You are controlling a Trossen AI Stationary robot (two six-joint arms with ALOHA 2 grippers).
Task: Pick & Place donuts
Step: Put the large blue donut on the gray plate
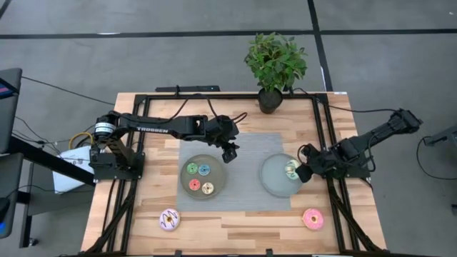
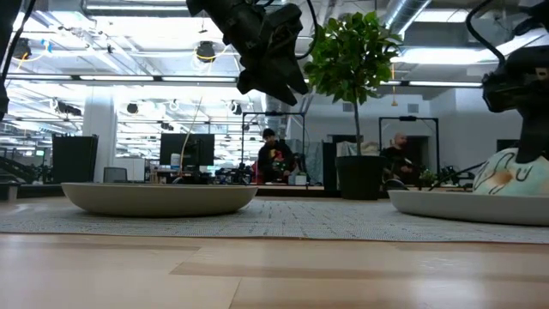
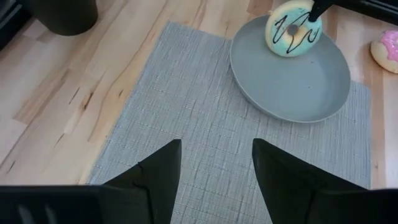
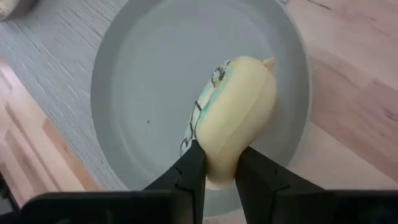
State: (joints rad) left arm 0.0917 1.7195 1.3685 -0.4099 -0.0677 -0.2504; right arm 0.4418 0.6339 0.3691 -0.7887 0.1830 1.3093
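Observation:
A large green-iced donut with dark stripes stands on edge over the right grey plate. My right gripper is shut on it, reaching in from the table's right side. My left gripper is open and empty, above the grey mat between the two plates; it also shows in its own wrist view. The left grey plate holds four tiny donuts: green, blue, red and yellow. A purple-white donut and a pink donut lie flat on the wood near the front edge. My right gripper pinches the donut's rim between its two fingers, one on the iced face and one on the plain yellow underside. The fingers slant down from the table's right. The donut stands tilted on edge over the plate; the plate's rim hides its lowest part.
A grey woven mat lies under both plates. A potted plant stands at the table's far edge. A black frame runs along the table's sides. People sit in the room beyond the table.

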